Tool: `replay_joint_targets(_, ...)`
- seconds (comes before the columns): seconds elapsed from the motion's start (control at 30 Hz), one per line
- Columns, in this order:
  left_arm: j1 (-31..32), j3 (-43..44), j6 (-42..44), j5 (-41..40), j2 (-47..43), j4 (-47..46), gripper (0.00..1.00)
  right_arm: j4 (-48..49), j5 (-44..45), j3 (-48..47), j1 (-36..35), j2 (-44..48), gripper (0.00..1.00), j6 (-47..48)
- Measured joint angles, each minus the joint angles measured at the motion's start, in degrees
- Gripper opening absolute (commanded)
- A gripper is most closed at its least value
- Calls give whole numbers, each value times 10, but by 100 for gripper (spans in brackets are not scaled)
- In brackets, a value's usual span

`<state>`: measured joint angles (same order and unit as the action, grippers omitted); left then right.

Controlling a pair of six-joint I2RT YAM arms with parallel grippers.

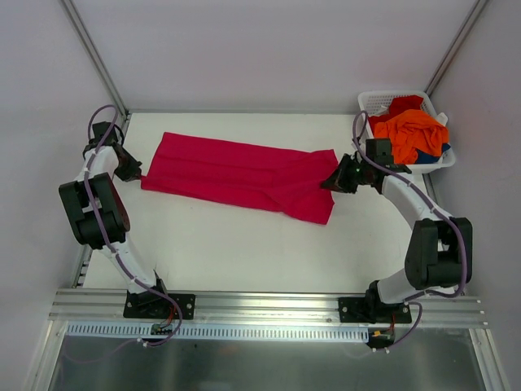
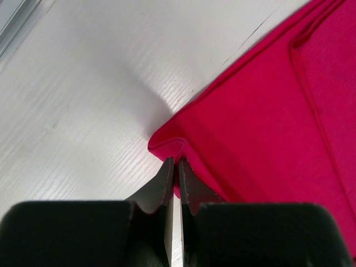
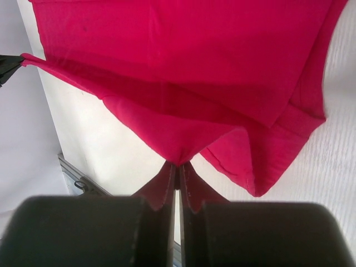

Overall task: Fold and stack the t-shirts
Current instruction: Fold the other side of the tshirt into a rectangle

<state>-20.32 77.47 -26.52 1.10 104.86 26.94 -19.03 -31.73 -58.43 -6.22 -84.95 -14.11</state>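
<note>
White counter [image 1: 228, 244] fills the walled cell, its far half crossed by a magenta-pink t-shirt [image 1: 236, 175] stretched out in a long folded band from left to right. At the far left, the left hand [image 1: 135, 173] has its fingers pressed together on the shirt's left corner, the cloth edge caught between them at counter level. Further right, the right hand [image 1: 332, 182] pinches the shirt's right end, lifting a peak of cloth. At the far right corner, a white slotted basket [image 1: 374, 102] holds an orange t-shirt [image 1: 415, 130] heaped on red and blue ones.
</note>
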Motion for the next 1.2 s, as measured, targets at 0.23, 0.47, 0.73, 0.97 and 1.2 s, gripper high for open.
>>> replay_joint_targets(0.23, 1, 39, -1, 4, 33, 0, 0, -11, -1, -37, 10, -51, 0, 22)
replay_joint_targets(0.47, 12, 95, 4, 3, 71, 2, 0, -29, 0, -89, 16, -93, 0, 40)
replay_joint_targets(0.73, 24, 132, 8, 3, 104, 3, 0, -40, 6, -98, 17, -106, 0, 47)
replay_joint_targets(0.97, 37, 160, 7, -2, 130, 3, 0, -43, 13, -100, 17, -111, 0, 52)
replay_joint_targets(1.2, 48, 172, -11, -19, 144, 5, 0, -44, 24, -109, 17, -123, 0, 54)
